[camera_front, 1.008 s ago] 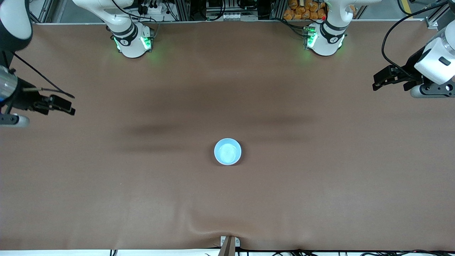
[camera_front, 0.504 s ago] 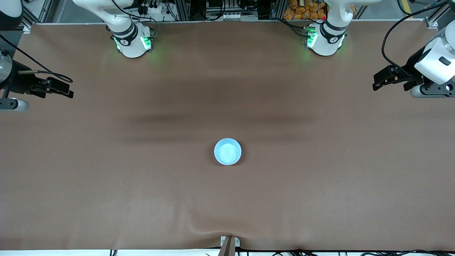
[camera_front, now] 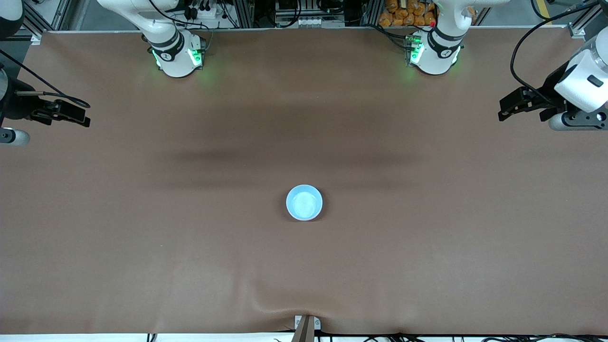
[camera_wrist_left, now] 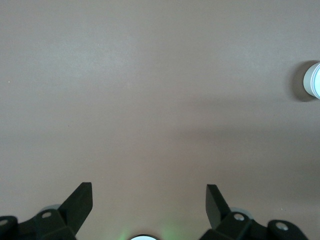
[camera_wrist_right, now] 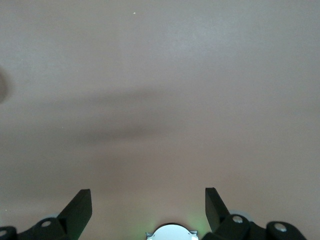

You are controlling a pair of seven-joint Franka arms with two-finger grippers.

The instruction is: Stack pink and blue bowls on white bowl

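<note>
A brown tabletop (camera_front: 427, 247) spreads wide beneath two white arms waiting at its ends. The left tool (camera_front: 510, 107) hangs over the left arm's end, fingers spread wide, holding nothing; the right tool (camera_front: 78, 116) hangs likewise, fingers apart and empty, over the right arm's end. The blue bowl (camera_front: 304, 203) sits upright mid-table, well apart from both, stacked in a white bowl (camera_wrist_left: 313, 80).

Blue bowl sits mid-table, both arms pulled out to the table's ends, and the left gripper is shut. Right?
Not quite: the left gripper is open, its fingers spread wide in the left wrist view. The blue bowl does sit mid-table, with both arms out at the ends.
</note>
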